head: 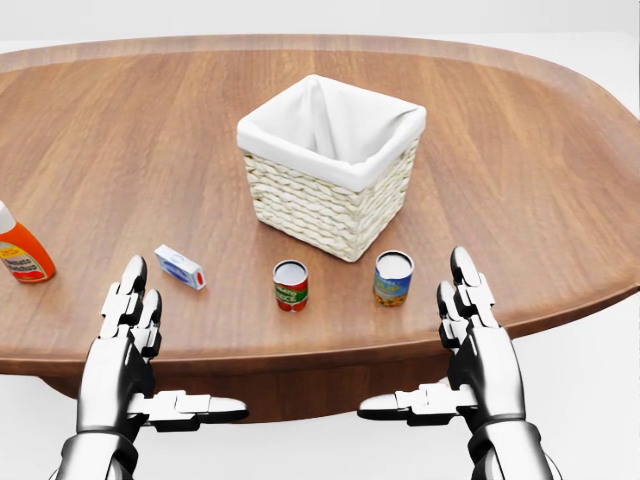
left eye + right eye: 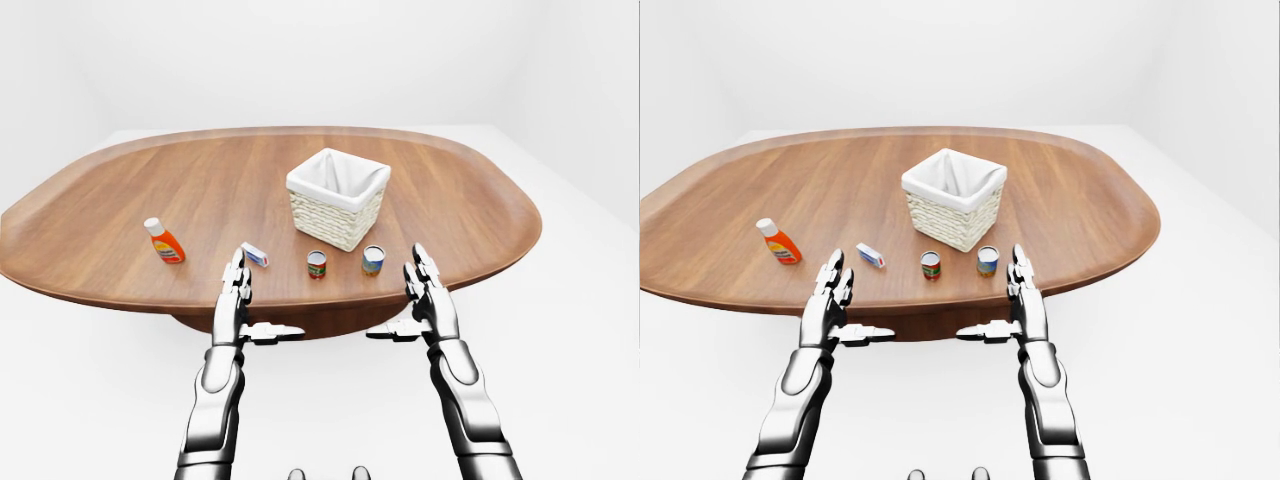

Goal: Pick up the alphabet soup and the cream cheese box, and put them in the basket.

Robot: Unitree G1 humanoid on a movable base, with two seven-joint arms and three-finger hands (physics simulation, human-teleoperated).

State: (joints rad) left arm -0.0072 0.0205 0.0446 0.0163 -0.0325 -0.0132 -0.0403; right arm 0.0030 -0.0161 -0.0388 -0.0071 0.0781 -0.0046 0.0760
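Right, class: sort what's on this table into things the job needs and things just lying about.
Needed for the job:
- blue-and-yellow can, probably the alphabet soup
- cream cheese box
- basket

Just lying about:
- red-labelled can
- ketchup bottle

Both cans stand upright on the table, below the basket in the head view. Label text is too small to read.
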